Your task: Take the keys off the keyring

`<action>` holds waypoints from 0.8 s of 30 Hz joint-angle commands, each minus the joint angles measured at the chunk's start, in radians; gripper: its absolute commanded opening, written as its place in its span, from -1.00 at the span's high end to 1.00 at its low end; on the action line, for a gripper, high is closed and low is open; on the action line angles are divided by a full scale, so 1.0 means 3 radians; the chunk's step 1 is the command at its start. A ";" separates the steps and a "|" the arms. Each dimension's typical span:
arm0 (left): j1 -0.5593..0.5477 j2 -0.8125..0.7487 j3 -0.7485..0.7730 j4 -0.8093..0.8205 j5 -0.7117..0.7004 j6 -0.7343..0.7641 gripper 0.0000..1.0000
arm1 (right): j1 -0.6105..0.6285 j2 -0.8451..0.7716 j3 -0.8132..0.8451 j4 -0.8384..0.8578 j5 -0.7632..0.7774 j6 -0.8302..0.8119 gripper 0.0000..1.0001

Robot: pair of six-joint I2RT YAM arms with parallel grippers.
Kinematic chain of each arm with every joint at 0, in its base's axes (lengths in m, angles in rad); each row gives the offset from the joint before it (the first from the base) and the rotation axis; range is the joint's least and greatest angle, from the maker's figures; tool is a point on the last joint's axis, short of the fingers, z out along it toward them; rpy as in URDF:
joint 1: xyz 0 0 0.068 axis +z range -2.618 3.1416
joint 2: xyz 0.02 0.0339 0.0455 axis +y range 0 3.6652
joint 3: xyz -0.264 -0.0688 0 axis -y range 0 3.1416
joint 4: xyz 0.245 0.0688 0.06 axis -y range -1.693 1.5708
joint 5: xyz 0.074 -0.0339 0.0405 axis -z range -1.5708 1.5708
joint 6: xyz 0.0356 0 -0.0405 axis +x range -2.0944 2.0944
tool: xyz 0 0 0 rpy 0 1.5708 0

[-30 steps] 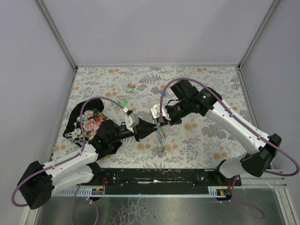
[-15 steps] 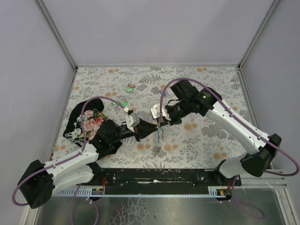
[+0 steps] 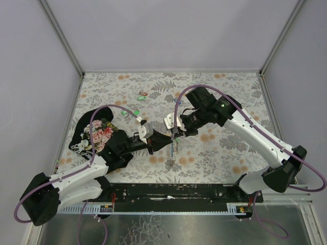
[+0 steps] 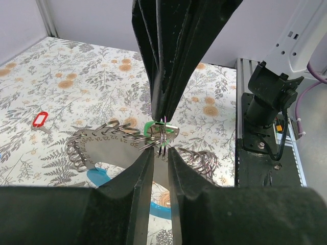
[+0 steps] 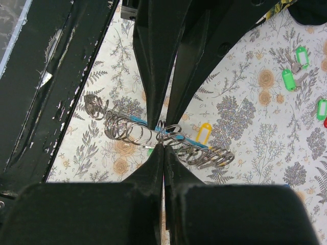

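Note:
The keyring (image 4: 102, 145) is a grey numbered strap with a blue section (image 4: 99, 178), strung with several metal split rings. It hangs between both grippers above the table (image 3: 176, 149). The green key tag (image 4: 152, 127) sits on one split ring at the meeting point. My left gripper (image 4: 161, 153) is part open at the lower edge of that ring. My right gripper (image 5: 163, 145) is shut on the same ring from the other side; its fingers (image 4: 163, 76) come down from above in the left wrist view. In the top view the two grippers (image 3: 171, 139) (image 3: 175, 133) touch tip to tip.
A black floral cloth (image 3: 97, 132) lies at the left under my left arm. Loose green tags (image 3: 136, 113) (image 3: 142, 97) and a red tag (image 4: 40, 118) lie on the floral table. A yellow tag (image 5: 204, 132) lies under the strap. More green tags (image 5: 288, 79) lie at the back left.
The hanging strap hangs at about the same height as before. My left gripper has stayed where it was. Only the right one stays shut.

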 commanded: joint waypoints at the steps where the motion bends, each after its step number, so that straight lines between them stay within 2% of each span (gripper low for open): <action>1: 0.0011 0.0013 0.0109 0.0178 0.0068 -0.0050 0.68 | -0.0006 -0.0063 0.0016 0.0120 -0.0110 0.0042 1.00; 15: 0.0006 0.0066 0.0146 0.0175 0.0071 -0.0066 0.77 | 0.0013 -0.0042 0.0019 0.0131 -0.0119 0.0065 1.00; 18: 0.0005 0.0046 0.0141 0.0166 0.0046 -0.0070 1.00 | 0.0017 -0.0045 -0.0002 0.0130 -0.0111 0.0054 1.00; 24: 0.0005 -0.0188 -0.0079 0.0393 -0.0124 -0.0115 1.00 | 0.0014 -0.0123 -0.0025 0.0100 0.0007 0.0038 1.00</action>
